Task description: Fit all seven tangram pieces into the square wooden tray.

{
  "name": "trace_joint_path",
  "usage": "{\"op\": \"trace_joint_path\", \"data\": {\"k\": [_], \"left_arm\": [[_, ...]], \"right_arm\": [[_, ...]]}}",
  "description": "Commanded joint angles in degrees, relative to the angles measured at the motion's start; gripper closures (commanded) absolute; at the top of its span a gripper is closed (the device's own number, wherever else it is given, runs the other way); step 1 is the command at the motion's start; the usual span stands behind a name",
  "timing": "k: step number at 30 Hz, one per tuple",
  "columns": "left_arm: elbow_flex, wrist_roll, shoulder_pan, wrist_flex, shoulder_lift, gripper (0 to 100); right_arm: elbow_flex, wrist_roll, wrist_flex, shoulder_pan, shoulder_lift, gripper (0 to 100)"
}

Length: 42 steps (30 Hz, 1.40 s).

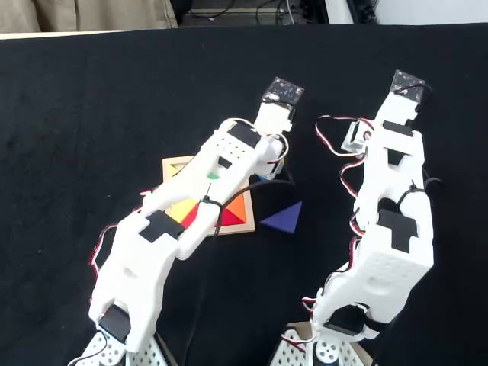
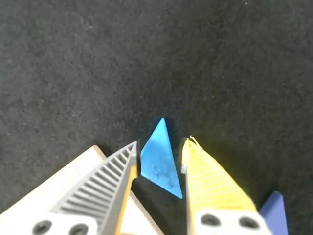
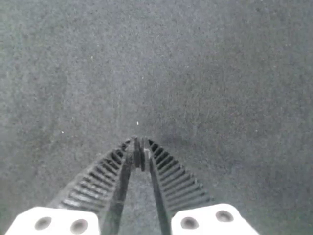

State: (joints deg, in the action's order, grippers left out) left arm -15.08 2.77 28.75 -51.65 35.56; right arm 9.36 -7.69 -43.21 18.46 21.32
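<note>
The square wooden tray [image 1: 174, 164] lies at the middle of the black cloth, with yellow, red and orange pieces [image 1: 238, 207] showing in it beside my left arm [image 1: 229, 152], which stretches over it. My left gripper [image 2: 161, 143] is open just past the tray corner [image 2: 73, 181]. A light blue triangle [image 2: 159, 161] lies flat on the cloth between its fingers. A purple triangle [image 1: 284, 218] rests loose on the cloth right of the tray, and its tip [image 2: 274, 210] shows beside the yellow finger. My right gripper [image 3: 139, 147] is shut over bare cloth, holding nothing.
My right arm [image 1: 393, 198] reaches up the right side of the table, apart from the tray and pieces. Black cloth covers the whole table. The left arm hides much of the tray's inside.
</note>
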Motion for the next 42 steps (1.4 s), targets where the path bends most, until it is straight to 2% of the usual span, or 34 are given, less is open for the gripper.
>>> {"op": "trace_joint_path", "data": {"k": [1,5,16,29,35,42], "left_arm": [[-1.7,0.6,0.0,-0.5,-4.0,84],[1.2,3.0,0.1,-0.3,-4.1,84],[0.7,2.9,-0.7,0.8,-0.9,84],[-18.4,2.9,-0.7,-13.2,10.7,84],[-22.2,3.3,-0.9,-14.2,13.4,85],[-22.5,3.3,-0.9,-14.1,13.4,96]], "right_arm": [[-3.3,0.7,1.0,-1.0,-0.4,98.7],[-3.3,0.7,1.0,-1.0,-0.4,98.7],[-3.2,0.7,1.0,-1.0,-0.4,98.7],[-3.2,0.7,1.0,-1.0,-0.4,98.7],[-3.2,0.7,1.0,-1.0,-0.4,98.7],[-3.2,0.7,1.0,-1.0,-0.4,98.7]]}}
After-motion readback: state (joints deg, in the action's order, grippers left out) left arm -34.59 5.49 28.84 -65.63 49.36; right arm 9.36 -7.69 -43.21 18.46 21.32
